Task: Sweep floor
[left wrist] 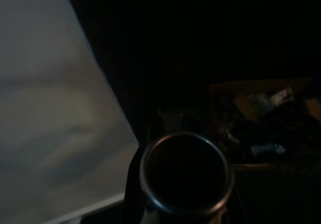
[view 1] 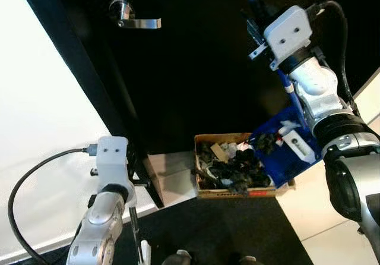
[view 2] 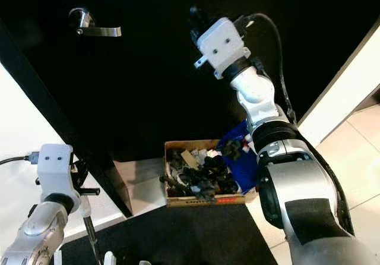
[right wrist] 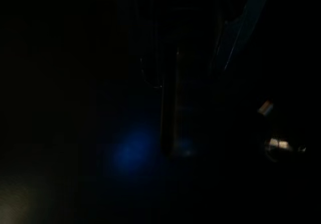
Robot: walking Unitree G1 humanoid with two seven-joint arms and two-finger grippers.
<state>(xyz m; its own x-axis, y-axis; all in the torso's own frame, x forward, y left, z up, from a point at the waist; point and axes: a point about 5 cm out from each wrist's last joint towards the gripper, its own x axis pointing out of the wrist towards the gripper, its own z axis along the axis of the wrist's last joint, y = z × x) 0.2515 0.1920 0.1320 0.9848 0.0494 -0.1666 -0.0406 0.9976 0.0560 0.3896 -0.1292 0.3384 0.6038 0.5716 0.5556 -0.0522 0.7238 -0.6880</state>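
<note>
Door (view 1: pixel 196 69) glossy black, handle (view 1: pixel 133 18) polished metal. Below door: box (view 1: pixel 237 191) brown cardboard; dustpan (view 1: pixel 288 152) blue smooth plastic.

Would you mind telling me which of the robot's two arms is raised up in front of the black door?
The right arm: it reaches high against the black door, above the blue dustpan and cardboard box. The left arm stays low beside the door's edge.

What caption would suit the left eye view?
Right pincer tips a blue dustpan of dark debris into a cardboard box beside a black door.
</note>
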